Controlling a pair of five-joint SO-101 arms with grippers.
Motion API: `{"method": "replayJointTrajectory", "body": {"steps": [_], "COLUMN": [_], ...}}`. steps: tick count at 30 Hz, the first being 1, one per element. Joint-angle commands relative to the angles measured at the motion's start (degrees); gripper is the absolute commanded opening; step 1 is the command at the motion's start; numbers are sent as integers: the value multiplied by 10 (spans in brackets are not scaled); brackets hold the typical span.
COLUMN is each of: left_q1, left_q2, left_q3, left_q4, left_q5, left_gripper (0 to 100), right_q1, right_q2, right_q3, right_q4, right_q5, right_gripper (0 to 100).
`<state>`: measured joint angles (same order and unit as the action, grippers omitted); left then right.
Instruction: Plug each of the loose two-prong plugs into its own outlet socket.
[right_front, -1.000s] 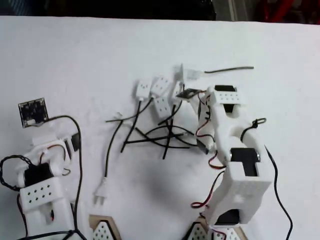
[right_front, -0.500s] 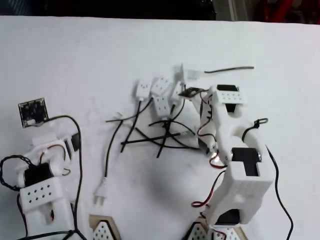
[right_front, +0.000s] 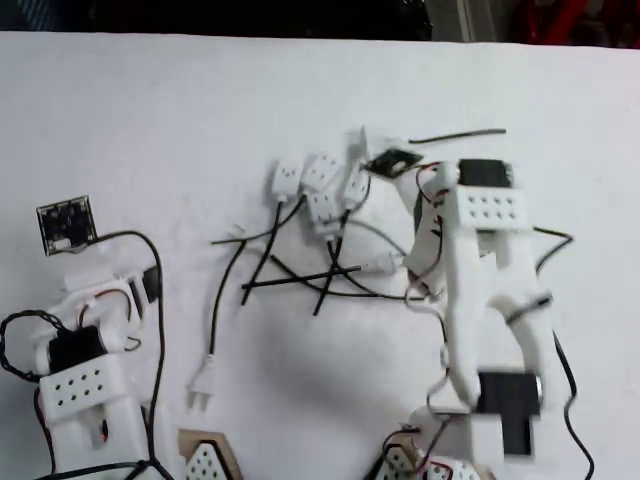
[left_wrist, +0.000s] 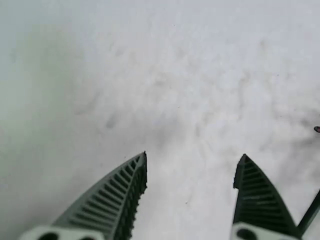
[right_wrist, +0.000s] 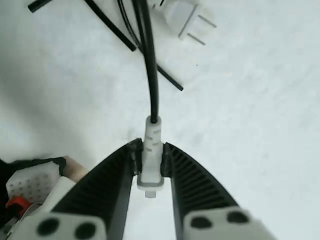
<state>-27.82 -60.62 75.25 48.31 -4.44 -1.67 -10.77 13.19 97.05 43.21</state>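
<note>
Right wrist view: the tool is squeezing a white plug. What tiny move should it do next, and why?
Probably carry the plug toward the outlet sockets. The right tool is shut on it, its black cord trails off, and it sits in no socket yet.

Cords (right_front: 330, 272), plugs (right_front: 202, 384), probably sockets (right_front: 318, 180) on table (right_front: 130, 110)
</note>
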Motion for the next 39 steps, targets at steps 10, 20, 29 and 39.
{"method": "replayJointTrajectory", "body": {"steps": [10,20,29,39], "left_q1": [-2,4,107,278], "left_q2": [-10,-11,-11,-11], "left_q3": [-2,-17,-84,-151], "left_q4": [-13,-12,-9,-12], "left_q5": [-4,-1,63,90], "left_gripper": [282,283,283,283], "right_q1": [-80,-231,-284,-350], "right_q2": [-291,-456,-487,-487], "right_q3": [74,256,476,574], "right_q4": [-53,-276,-601,-715], "right_q5": [-179,-381,-468,-483], "right_gripper": [17,17,17,17]}}
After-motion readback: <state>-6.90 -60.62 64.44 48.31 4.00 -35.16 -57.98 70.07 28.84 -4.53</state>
